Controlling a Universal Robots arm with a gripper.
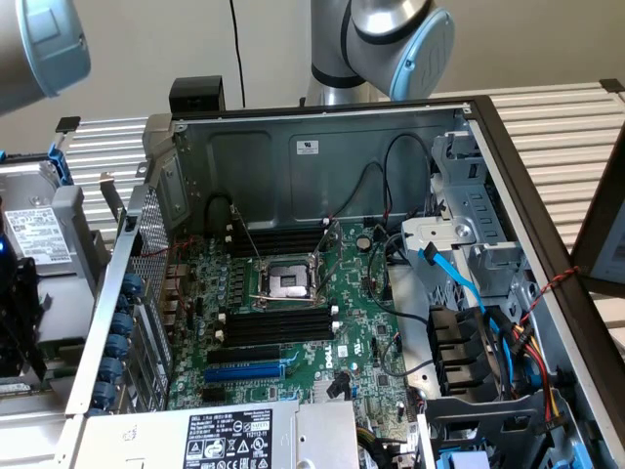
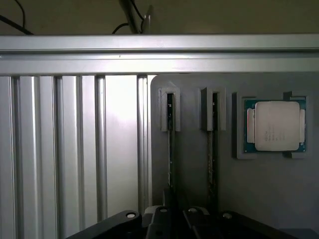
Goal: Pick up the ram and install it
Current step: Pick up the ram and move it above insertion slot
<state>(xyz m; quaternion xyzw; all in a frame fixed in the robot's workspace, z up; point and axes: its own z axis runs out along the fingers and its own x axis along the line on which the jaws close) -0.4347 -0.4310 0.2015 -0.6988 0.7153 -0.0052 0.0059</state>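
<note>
Two ram sticks stand on edge in a grey holder (image 2: 269, 189) in the wrist view. The left ram (image 2: 170, 129) runs straight down between my gripper's (image 2: 173, 215) black fingers (image 2: 160, 219), which are drawn in close against its sides. The second ram (image 2: 213, 129) stands beside it, just outside the fingers. In the exterior view the open computer case shows the motherboard with long black memory slots (image 1: 278, 327) below the processor socket (image 1: 290, 283) and another bank (image 1: 278, 239) above it.
A processor chip (image 2: 276, 126) lies in its own pocket of the holder, beside the second stick. Ribbed aluminium table rails (image 2: 75, 149) border the holder. Inside the case are a blue expansion slot (image 1: 244, 371), loose cables (image 1: 459, 283), a drive cage (image 1: 479, 225) and the power supply (image 1: 225, 435).
</note>
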